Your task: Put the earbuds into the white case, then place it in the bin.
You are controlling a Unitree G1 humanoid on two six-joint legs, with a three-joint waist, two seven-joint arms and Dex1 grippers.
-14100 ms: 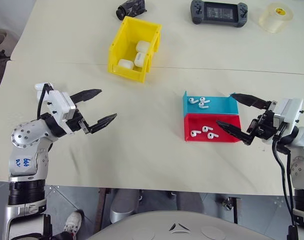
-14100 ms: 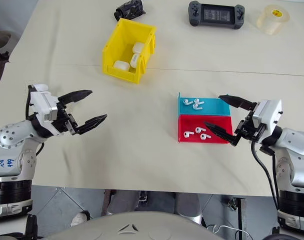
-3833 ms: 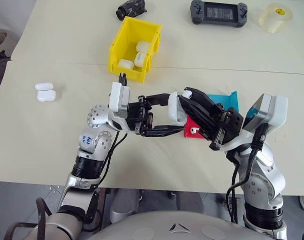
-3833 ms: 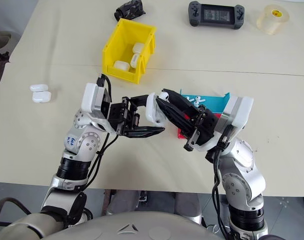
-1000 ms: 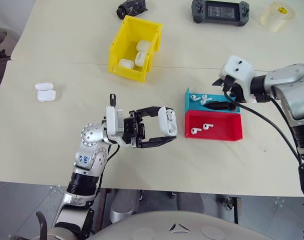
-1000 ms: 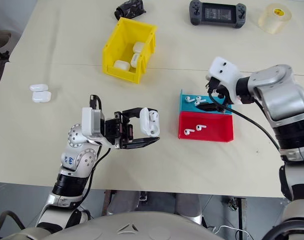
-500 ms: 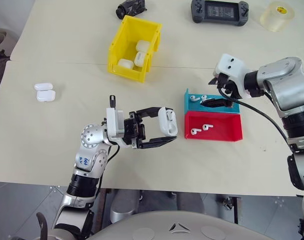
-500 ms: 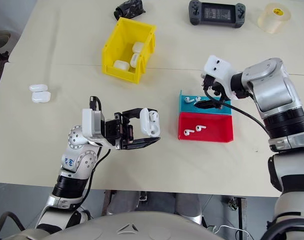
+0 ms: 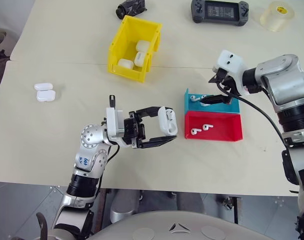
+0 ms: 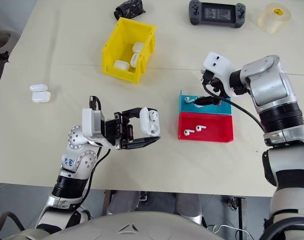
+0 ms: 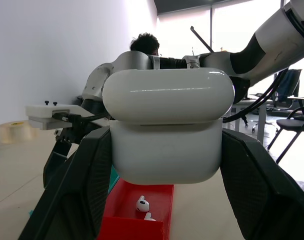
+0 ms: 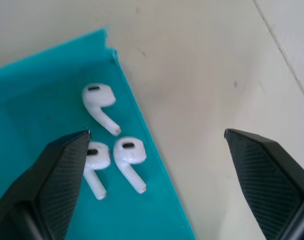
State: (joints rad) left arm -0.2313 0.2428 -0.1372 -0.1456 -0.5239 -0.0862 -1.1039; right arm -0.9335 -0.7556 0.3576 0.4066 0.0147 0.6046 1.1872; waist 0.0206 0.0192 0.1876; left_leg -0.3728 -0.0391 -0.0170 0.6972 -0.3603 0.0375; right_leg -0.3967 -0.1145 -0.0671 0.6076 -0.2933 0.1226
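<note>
Clearly the risk is at the blue tray [image 9: 231, 107]: the right gripper [image 12: 157, 150], jaws wide, could nip two clustered earbuds [image 12: 114, 157] or flick one out, while the left gripper [image 9: 159, 132] clamps the case [image 9: 168, 120].

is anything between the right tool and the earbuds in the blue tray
Nothing visible. The right tool hangs open over the blue tray, and the three earbuds lie bare on its floor, one partly behind a finger. The tray's low wall does not block an approach from above.
</note>
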